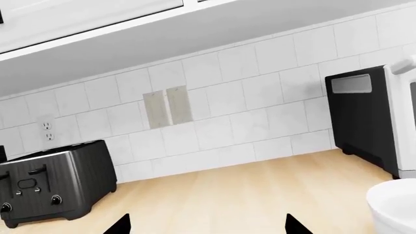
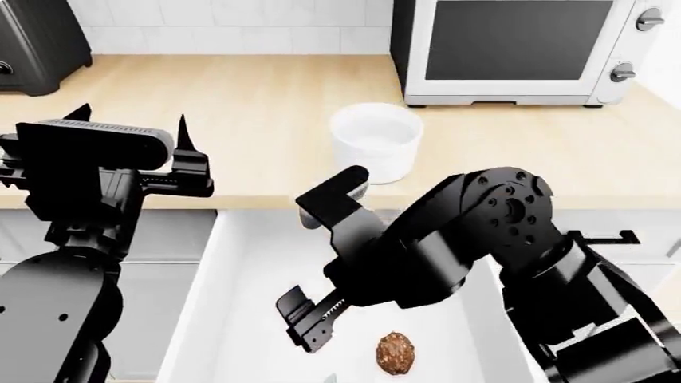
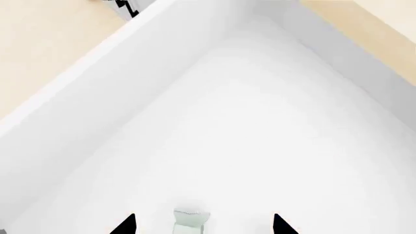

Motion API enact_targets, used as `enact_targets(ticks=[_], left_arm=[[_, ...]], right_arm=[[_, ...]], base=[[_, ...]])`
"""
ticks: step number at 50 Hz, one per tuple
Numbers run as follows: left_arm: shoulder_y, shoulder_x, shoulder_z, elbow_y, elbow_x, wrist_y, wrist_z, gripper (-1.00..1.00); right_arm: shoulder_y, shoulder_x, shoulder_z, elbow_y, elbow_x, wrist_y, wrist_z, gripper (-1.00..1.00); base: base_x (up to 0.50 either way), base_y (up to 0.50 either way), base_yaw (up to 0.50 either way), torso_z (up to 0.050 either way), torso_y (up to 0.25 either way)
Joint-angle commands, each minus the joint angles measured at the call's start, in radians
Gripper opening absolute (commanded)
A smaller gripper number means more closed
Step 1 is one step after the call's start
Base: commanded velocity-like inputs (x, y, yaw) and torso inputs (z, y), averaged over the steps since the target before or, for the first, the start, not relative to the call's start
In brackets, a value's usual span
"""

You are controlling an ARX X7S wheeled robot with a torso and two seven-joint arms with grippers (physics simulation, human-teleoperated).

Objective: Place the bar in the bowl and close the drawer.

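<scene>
The white bowl point(image 2: 375, 144) stands on the wooden counter near its front edge; its rim also shows in the left wrist view point(image 1: 394, 208). The wide white drawer point(image 2: 204, 295) is pulled open below it. My right gripper point(image 2: 305, 322) is open and high above the drawer point(image 3: 97, 112). In the right wrist view the pale green end of the bar point(image 3: 190, 219) lies on the drawer floor, well below the spread fingertips, untouched; the purple-blue part is out of view. My left gripper point(image 2: 127, 118) is open and empty above the counter, left of the bowl, its fingertips point(image 1: 121, 225) spread apart.
A brown lumpy ball point(image 2: 396, 353) lies in the drawer to the right of my right gripper. A microwave point(image 2: 521, 48) stands behind the bowl. A black toaster point(image 1: 52, 187) stands at the counter's far left against the tiled wall.
</scene>
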Motion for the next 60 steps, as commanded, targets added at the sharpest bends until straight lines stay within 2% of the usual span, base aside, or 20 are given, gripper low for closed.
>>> enact_targets(ticks=[1,10,22,60], left_arm=[[0.000,-0.002,0.010,-0.015,0.003,0.013,-0.004,1.00],[-0.008,-0.003,0.020,-0.019,0.005,0.011,-0.007,1.00],[0.000,-0.009,0.018,-0.016,0.002,0.012,-0.009,1.00],[0.009,-0.018,0.017,-0.022,-0.005,0.023,-0.019,1.00]], right_arm=[[-0.026,0.010,-0.090,-0.007,0.133,-0.008,0.043,1.00],[-0.038,0.033,-0.142,-0.044,0.216,-0.032,0.066,1.00],[-0.089,0.054,-0.161,-0.084,0.226,-0.094,0.080,1.00],[-0.213,0.067,-0.204,-0.091,-0.116,-0.145,-0.154,1.00]], base=[[0.00,0.00,0.00,0.000,0.000],[0.00,0.00,0.00,0.000,0.000],[0.00,0.00,0.00,0.000,0.000],[0.00,0.00,0.00,0.000,0.000]])
